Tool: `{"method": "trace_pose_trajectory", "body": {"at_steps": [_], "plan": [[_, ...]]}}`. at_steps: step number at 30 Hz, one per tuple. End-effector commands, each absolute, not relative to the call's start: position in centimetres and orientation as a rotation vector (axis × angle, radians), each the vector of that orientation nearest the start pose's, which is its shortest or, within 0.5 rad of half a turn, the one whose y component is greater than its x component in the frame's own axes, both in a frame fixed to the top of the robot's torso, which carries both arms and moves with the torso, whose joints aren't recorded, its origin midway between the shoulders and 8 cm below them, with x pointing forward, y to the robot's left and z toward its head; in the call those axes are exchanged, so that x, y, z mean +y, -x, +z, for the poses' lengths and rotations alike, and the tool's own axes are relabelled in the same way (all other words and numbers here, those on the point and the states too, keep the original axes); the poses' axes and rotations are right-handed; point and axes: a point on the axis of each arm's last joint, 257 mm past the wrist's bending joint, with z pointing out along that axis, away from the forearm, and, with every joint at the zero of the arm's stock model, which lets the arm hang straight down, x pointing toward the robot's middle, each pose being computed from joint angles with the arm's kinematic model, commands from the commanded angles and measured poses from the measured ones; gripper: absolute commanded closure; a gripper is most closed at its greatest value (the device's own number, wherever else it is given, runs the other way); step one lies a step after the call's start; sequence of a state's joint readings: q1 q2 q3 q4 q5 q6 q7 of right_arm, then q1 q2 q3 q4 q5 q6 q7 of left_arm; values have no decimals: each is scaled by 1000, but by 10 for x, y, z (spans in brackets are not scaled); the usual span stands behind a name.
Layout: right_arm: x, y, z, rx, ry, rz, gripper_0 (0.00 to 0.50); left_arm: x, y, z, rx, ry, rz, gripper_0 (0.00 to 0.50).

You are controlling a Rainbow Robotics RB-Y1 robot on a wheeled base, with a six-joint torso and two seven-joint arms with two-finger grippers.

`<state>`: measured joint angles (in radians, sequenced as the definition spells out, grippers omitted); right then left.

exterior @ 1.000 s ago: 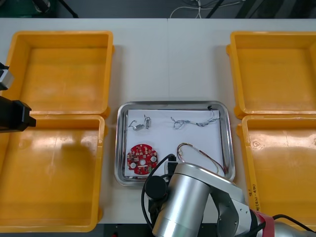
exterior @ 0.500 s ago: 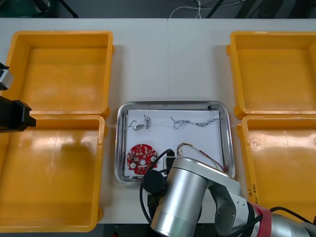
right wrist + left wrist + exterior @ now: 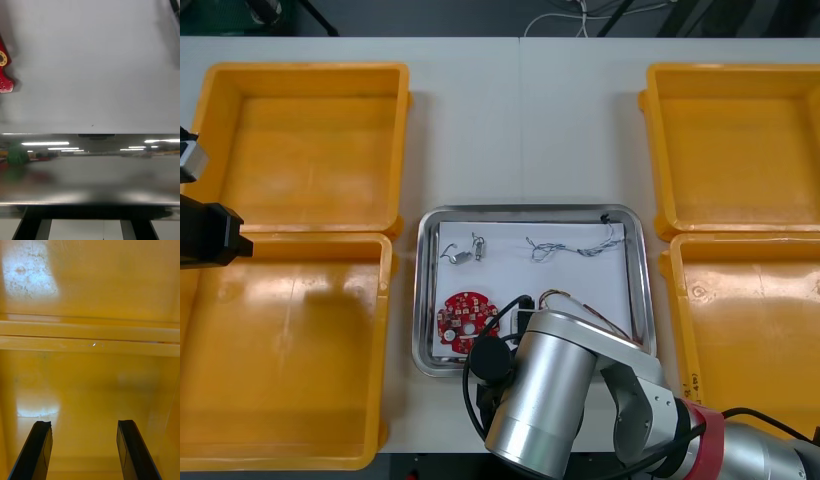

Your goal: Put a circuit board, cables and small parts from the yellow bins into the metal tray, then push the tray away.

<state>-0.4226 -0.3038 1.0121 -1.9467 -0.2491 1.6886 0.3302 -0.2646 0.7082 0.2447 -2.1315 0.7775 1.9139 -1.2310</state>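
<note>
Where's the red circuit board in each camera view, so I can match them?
Front view: circuit board in the metal tray's near-left corner.
Right wrist view: its edge on the white lining, beyond the right hand at the tray's shiny near wall.
Left wrist view: not in it; left hand over a yellow bin.
Shared landmark: the metal tray.

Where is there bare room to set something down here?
All four yellow bins lie bare, as does the table between the far two. The metal tray is crowded at its near rim: circuit board, red and yellow cable, right gripper. Left gripper hovers over the left bins.
</note>
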Motion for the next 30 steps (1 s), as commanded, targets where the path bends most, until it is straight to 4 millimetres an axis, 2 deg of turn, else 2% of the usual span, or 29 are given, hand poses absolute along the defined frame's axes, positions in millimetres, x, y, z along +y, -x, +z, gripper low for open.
{"method": "trace_pose_trajectory", "body": {"at_steps": [1,24,30], "plan": [[-19,-316,-351,2787,-73,98,0,348,-397,-159,2639,41,-39,0],[-34,-351,-328,2758,-73,59,0,348,-397,-159,2639,41,-39,0],[-37,-367,-324,2747,-71,30,0,348,-397,-159,2639,41,-39,0]]}}
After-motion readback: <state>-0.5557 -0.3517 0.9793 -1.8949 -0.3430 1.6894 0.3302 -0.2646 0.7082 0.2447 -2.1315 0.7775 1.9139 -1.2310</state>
